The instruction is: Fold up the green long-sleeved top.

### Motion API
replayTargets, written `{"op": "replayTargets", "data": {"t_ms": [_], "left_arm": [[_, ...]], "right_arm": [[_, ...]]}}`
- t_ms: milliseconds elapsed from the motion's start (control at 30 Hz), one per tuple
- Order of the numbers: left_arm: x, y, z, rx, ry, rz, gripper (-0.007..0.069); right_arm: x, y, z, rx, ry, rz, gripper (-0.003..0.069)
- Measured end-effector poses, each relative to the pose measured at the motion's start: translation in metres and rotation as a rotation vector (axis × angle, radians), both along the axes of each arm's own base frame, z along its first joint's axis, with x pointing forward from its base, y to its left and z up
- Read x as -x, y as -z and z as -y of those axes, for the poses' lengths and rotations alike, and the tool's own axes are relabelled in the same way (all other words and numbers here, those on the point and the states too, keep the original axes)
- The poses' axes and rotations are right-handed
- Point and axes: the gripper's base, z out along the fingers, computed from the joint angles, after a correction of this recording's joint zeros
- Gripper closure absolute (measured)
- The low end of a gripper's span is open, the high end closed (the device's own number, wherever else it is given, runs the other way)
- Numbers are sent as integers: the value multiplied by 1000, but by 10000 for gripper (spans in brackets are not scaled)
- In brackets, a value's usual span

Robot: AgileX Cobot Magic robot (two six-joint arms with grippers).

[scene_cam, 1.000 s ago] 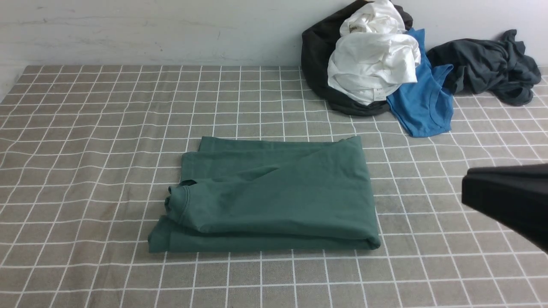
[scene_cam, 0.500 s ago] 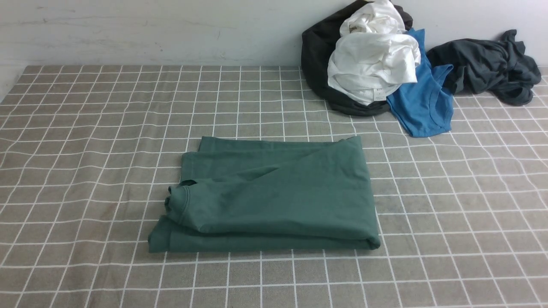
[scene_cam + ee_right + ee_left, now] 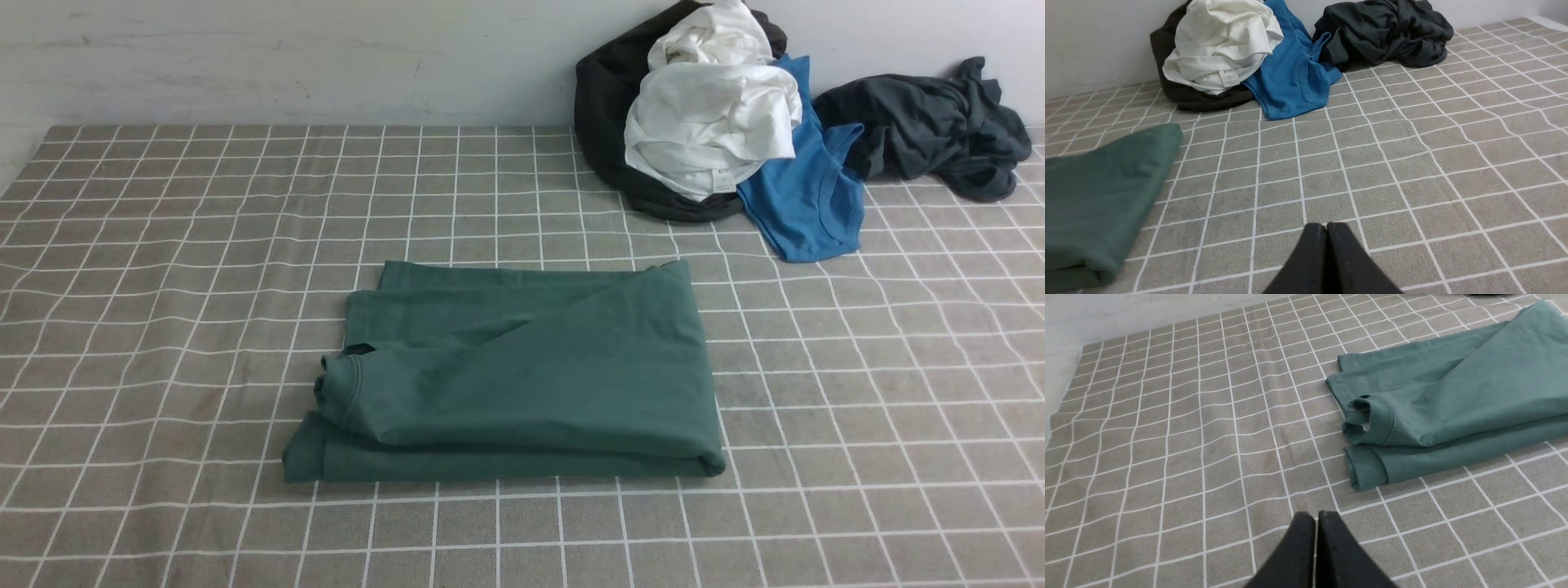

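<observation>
A laundry-folding test bench: checked tablecloth [image 3: 163, 245] against a bare wall [image 3: 286, 57], heaped clothes [image 3: 718, 122] behind

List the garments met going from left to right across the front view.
green long-sleeved top → black garment → white garment → blue tank top → dark grey garment

Neither arm shows in the front view. The label [image 3: 1228, 76] on the white garment [image 3: 1220, 41] near the table's far edge is too small to read. The black garment [image 3: 604, 106] beneath lies mostly hidden.
</observation>
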Motion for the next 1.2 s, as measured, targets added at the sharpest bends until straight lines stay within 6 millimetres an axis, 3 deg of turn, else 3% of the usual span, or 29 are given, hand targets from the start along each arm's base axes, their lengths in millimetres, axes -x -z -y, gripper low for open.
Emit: {"op": "replayTargets", "data": {"t_ms": [1200], "left_arm": [[-3,5,0,2,-4,0,631]], "right_arm": [[0,0,0,9,-2,-1,673]]}}
